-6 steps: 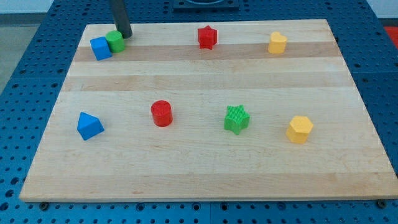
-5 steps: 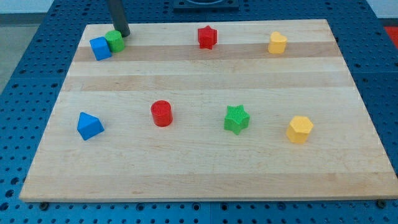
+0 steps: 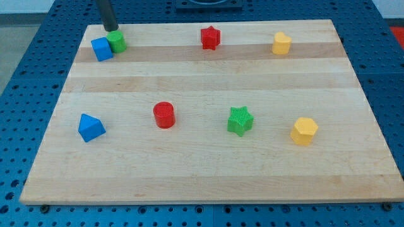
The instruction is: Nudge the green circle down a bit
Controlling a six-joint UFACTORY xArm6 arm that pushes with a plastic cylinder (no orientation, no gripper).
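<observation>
The green circle (image 3: pixel 117 42) sits near the top left corner of the wooden board (image 3: pixel 208 170), touching a blue cube (image 3: pixel 101 48) on its left. My tip (image 3: pixel 112 29) is just above the green circle, at the board's top edge, slightly to its left. The rod rises out of the view's top.
A red star (image 3: pixel 210 37) and a yellow block (image 3: pixel 281 43) lie along the top. A blue triangular block (image 3: pixel 91 127), a red cylinder (image 3: pixel 164 115), a green star (image 3: pixel 240 120) and a yellow hexagon (image 3: pixel 304 131) lie in the lower row.
My tip has moved left and slightly up, from the green circle's upper right to just above it. The blocks have not moved.
</observation>
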